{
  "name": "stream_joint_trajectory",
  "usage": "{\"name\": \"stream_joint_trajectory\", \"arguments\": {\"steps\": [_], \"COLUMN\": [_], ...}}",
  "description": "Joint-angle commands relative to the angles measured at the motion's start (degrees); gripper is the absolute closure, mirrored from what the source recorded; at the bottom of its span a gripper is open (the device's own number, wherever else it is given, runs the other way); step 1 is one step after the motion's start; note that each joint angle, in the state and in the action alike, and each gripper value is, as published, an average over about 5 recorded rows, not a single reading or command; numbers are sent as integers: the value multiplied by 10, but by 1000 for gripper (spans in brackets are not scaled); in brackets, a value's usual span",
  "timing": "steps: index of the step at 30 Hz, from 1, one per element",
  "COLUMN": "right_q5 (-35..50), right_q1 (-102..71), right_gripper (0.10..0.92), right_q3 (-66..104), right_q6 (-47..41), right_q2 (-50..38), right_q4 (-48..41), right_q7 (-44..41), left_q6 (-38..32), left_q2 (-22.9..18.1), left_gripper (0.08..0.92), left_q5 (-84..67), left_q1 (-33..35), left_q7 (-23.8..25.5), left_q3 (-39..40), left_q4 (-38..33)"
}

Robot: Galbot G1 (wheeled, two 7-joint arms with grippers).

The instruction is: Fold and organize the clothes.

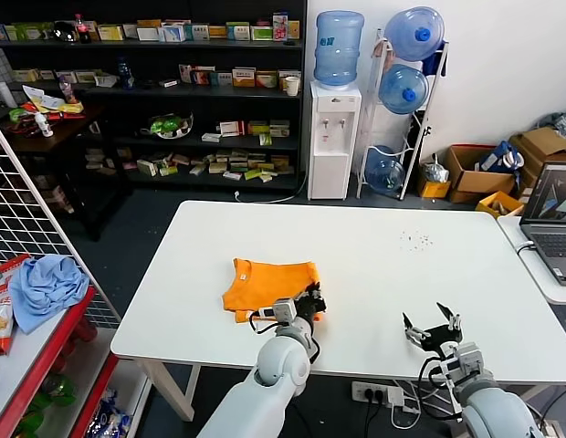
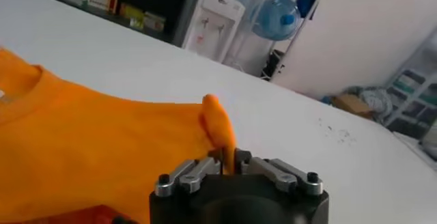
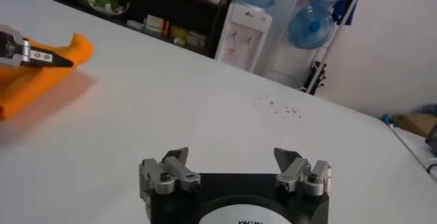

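Observation:
The orange T-shirt (image 1: 265, 285) lies partly folded on the white table (image 1: 402, 292), left of the middle and near the front edge. My left gripper (image 1: 312, 301) is at the shirt's near right corner. In the left wrist view a raised fold of the T-shirt (image 2: 82, 143) stands pinched between the narrow jaws of the left gripper (image 2: 229, 154). Over bare table at the front right, my right gripper (image 1: 431, 327) hovers open and holds nothing. The right wrist view shows its wide fingers (image 3: 174, 164) and, farther off, the T-shirt (image 3: 41, 82).
A light blue cloth (image 1: 46, 287) lies on a red shelf at the left, beside a wire rack. A laptop (image 1: 552, 228) sits on a side table at the right. Small dark specks (image 1: 415, 240) dot the table's far right.

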Motion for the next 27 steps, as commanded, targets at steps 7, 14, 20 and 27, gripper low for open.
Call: {"name": "stream_joint_trajectory", "arguments": {"steps": [7,14,20,27], "right_q5": [0,-2,-39,-85], "right_q1": [11,22,38,30], "right_gripper": [203,203,203,203], "right_q3": [-7,4,49,96], "right_q6": [-5,15,27,30], "right_q2": [10,26,83,141], "right_q4": [8,8,8,19], "right_q7": [5,-26,-85,-138], "left_q6": [-114,-136,-239,-298], "left_q2": [24,161,228,239], "left_gripper": [530,322,199,177], "left_q5": [-5,101,250,301], "left_q1": [43,96,166,221], "left_q7": [63,113,131,131], "left_q3": [27,-21,-92,-187], "left_q4": [-84,-153,-158,-149]}}
